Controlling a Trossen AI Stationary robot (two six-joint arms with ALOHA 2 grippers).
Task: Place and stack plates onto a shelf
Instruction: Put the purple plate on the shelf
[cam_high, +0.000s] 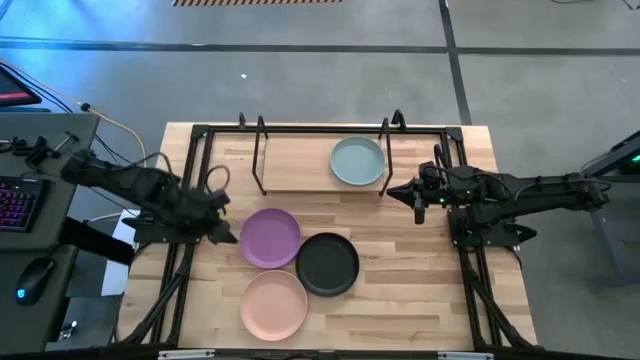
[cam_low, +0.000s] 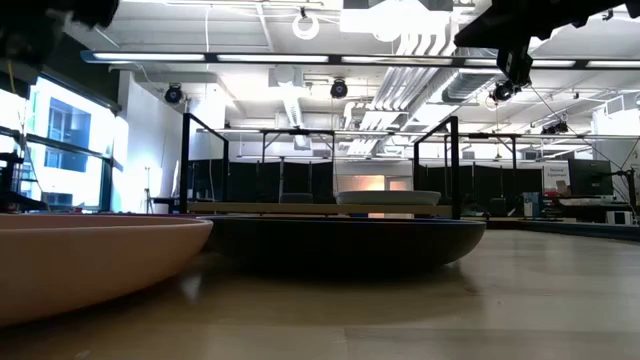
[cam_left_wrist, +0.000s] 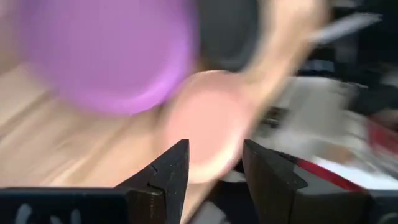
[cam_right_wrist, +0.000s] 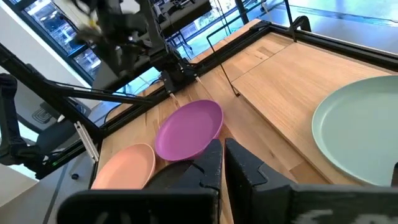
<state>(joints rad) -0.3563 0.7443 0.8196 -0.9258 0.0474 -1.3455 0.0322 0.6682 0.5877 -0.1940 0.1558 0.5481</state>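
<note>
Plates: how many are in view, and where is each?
4. Blue-green plate on the shelf; purple plate, black plate and pink plate on the table. None appear hidden.

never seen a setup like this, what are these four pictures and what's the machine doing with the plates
It is a robot with two dark arms at a wooden table. One picture looks straight down, one looks level from the tabletop, and two come from cameras on the wrists. The blue-green plate sits on the shelf. The purple plate, black plate and pink plate lie on the table. The left gripper is open beside the purple plate; the right gripper is shut beside the shelf. Neither holds anything.
</note>
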